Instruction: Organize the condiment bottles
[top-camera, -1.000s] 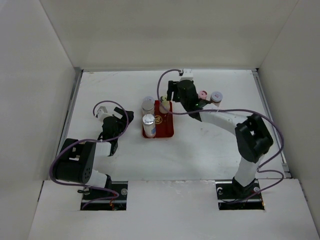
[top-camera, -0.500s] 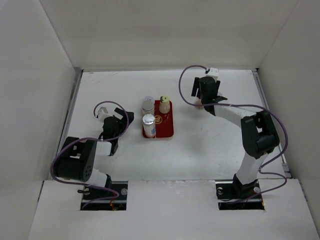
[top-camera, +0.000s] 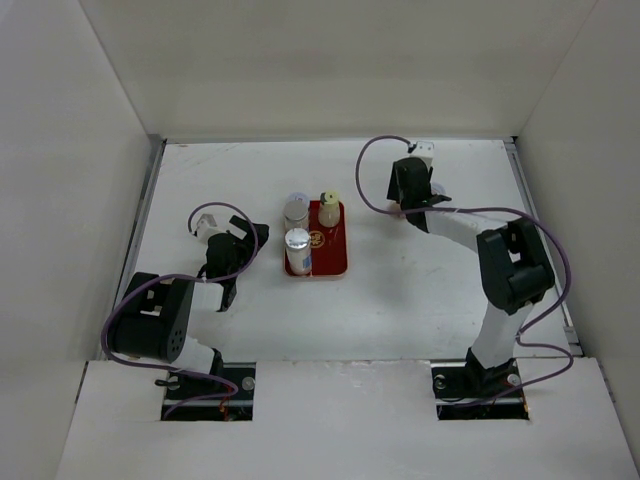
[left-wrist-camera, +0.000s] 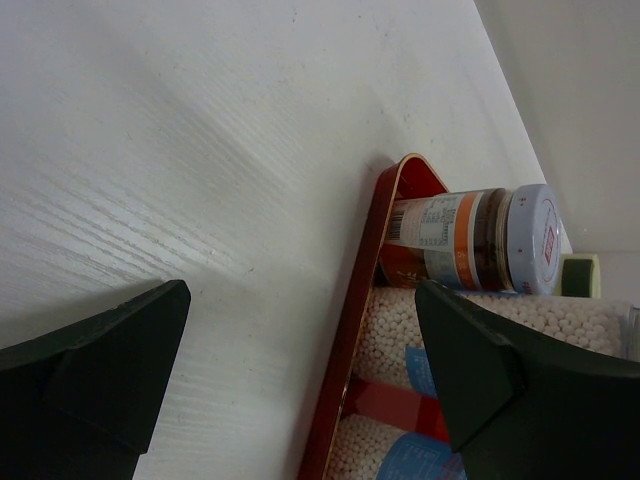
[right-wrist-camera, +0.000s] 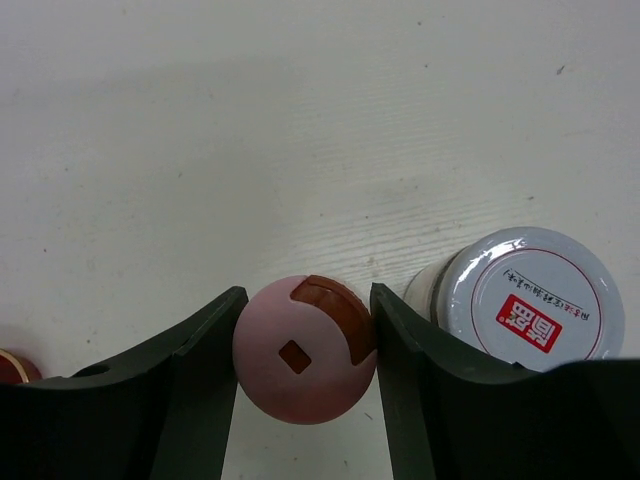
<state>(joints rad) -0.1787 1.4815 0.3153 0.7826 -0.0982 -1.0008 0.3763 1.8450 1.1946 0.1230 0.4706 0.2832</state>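
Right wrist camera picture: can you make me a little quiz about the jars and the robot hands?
1. True or false: the right gripper has one finger on each side of the pink round-capped jar.
2. What stands right beside that pink jar? A) a silver-grey capped jar with a red logo B) a spoon C) a blue cup
3. In the top view, what colour is the flat rectangular tray?

Key: 1 true; 2 A; 3 red.

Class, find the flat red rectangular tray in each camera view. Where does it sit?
Top external: flat red rectangular tray at table centre.
Left wrist: its rim runs up right of centre.
Right wrist: not clearly in it.
Shared landmark: blue-labelled jar of white beads, top and left wrist.
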